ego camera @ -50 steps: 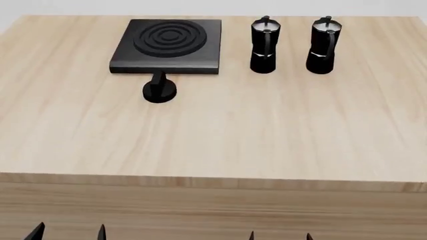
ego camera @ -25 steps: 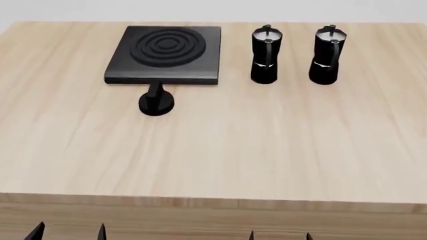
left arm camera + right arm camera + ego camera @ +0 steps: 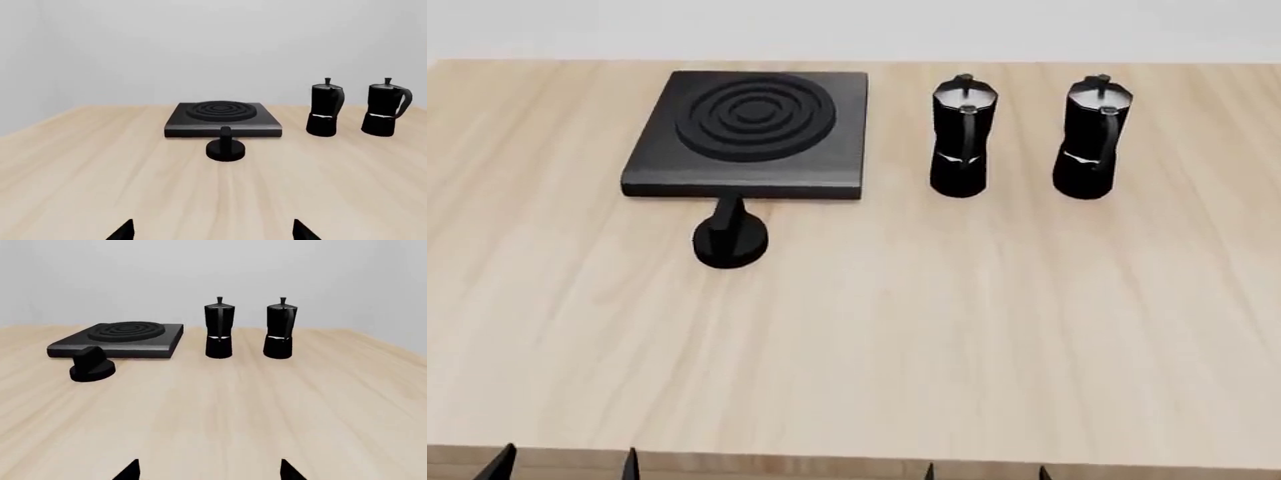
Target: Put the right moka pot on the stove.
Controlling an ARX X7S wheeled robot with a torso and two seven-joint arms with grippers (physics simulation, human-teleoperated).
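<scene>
Black fingertips of the left gripper [image 3: 561, 463] and right gripper [image 3: 988, 471] stand spread, empty, short of two moka pots, the right moka pot [image 3: 1090, 136] upright, one stove [image 3: 754, 130].

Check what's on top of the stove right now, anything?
Nothing sits on the stove; its burner rings are bare. Both pots stand on the table to its right: the right pot and the other pot. What lies under the stove is hidden.

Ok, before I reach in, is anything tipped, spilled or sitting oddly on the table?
Nothing stands out. The right moka pot and the left moka pot stand upright, apart, lids shut. The stove lies flat with its dial knob in front. No spills on the table.
</scene>
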